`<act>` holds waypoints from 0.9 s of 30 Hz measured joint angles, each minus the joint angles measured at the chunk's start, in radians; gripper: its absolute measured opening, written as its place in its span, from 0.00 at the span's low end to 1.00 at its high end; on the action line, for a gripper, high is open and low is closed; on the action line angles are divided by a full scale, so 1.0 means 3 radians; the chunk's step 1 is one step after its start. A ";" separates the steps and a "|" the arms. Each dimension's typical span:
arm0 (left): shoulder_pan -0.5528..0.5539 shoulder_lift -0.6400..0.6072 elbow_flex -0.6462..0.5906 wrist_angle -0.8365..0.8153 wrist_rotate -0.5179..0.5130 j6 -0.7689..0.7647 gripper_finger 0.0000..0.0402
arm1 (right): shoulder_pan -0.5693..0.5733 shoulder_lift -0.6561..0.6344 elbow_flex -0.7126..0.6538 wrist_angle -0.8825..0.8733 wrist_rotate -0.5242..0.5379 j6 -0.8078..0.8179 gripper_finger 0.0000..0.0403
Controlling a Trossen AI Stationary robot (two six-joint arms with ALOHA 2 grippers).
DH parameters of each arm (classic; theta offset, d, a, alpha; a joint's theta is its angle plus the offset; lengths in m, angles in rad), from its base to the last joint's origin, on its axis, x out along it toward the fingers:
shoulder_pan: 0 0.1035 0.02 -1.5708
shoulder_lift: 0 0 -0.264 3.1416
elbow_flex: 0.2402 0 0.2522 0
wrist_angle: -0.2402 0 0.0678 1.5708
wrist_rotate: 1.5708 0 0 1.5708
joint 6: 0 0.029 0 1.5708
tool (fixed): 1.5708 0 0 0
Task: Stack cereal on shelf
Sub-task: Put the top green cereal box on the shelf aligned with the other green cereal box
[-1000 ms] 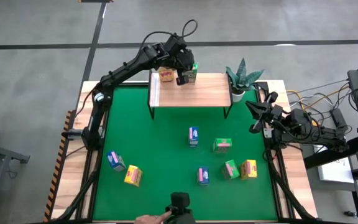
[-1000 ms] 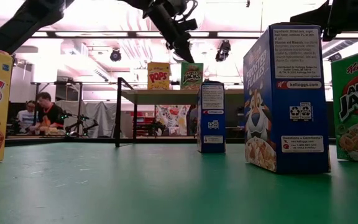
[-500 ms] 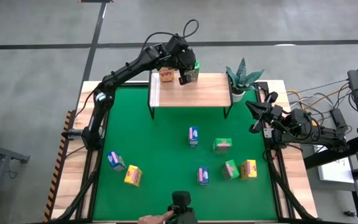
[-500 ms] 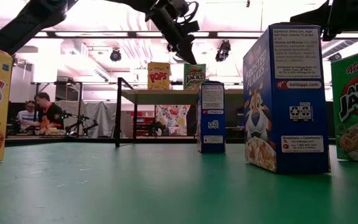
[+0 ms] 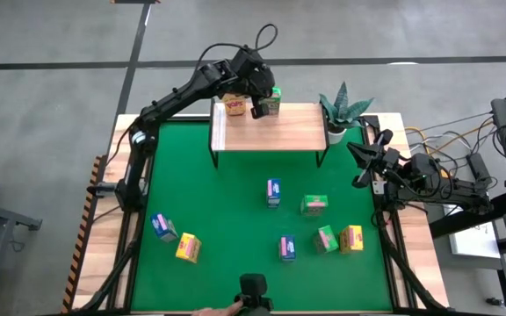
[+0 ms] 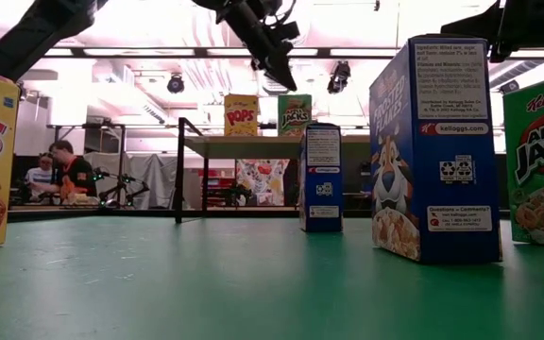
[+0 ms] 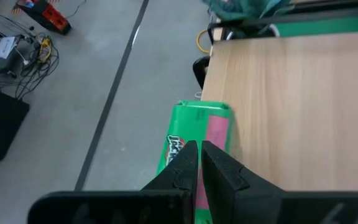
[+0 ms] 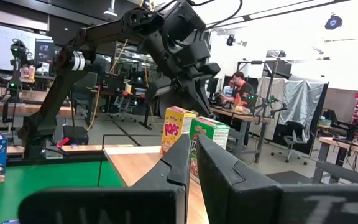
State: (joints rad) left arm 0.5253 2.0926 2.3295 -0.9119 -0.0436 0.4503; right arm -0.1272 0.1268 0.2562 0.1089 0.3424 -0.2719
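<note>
The shelf point(image 5: 271, 133) stands at the table's far side. A yellow cereal box point(image 5: 234, 105) and a green cereal box point(image 5: 274, 101) stand upright side by side at its far edge point(image 7: 211, 93). My left gripper point(image 5: 259, 109) hovers shut just above the green box point(image 6: 296, 115), with a gap between its tips point(image 6: 282, 81) and the box top. Several more cereal boxes stand on the green mat, among them a blue one point(image 5: 273, 191). My right gripper point(image 5: 359, 164) waits shut at the table's right edge.
A potted spiky plant point(image 5: 344, 109) stands at the shelf's right end. Loose boxes sit mid-table point(image 5: 314, 204), near right point(image 5: 351, 238) and near left point(image 5: 187, 247). A person's hand point(image 5: 211, 310) shows at the near edge beside the low camera. The shelf's right half is bare wood.
My left gripper, still shut, has risen a little from the green box's top. The green box has shifted slightly toward the shelf's far right and stays upright.
</note>
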 joint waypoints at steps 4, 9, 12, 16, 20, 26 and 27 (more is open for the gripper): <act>-0.0061 -0.0070 0.0000 -0.0005 0.0001 -0.0013 0.01 | 0.0000 0.0000 0.0000 0.0000 -0.0001 0.0039 0.04; -0.0227 -0.0254 -0.0001 -0.0159 0.0011 -0.0055 0.01 | 0.0000 0.0000 0.0000 0.0000 -0.0001 0.0142 0.04; -0.0405 -0.0393 -0.0001 -0.0341 0.0093 -0.0085 0.01 | 0.0000 0.0000 0.0000 -0.0027 -0.0003 0.0315 0.04; -0.0718 -0.0551 -0.0003 -0.0512 0.0378 -0.0111 0.01 | 0.0001 0.0001 -0.0016 -0.0468 -0.0032 0.0822 0.04; -0.1066 -0.0647 -0.0013 -0.0557 0.0642 -0.0137 0.01 | 0.0004 0.0005 -0.0104 -0.0805 -0.0088 0.1298 0.04; -0.1537 -0.0715 -0.0070 -0.0566 0.0680 -0.0102 0.01 | 0.0031 0.0004 -0.0153 -0.0760 -0.0351 0.1426 0.04; -0.1579 -0.0736 -0.0105 -0.0569 0.0680 -0.0103 0.00 | 0.0032 0.0004 -0.0145 -0.0762 -0.0356 0.1431 0.04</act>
State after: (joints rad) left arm 0.0515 1.8718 2.2980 -1.0827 0.1602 0.4193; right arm -0.1176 0.1280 0.2126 -0.1196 0.2355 0.1575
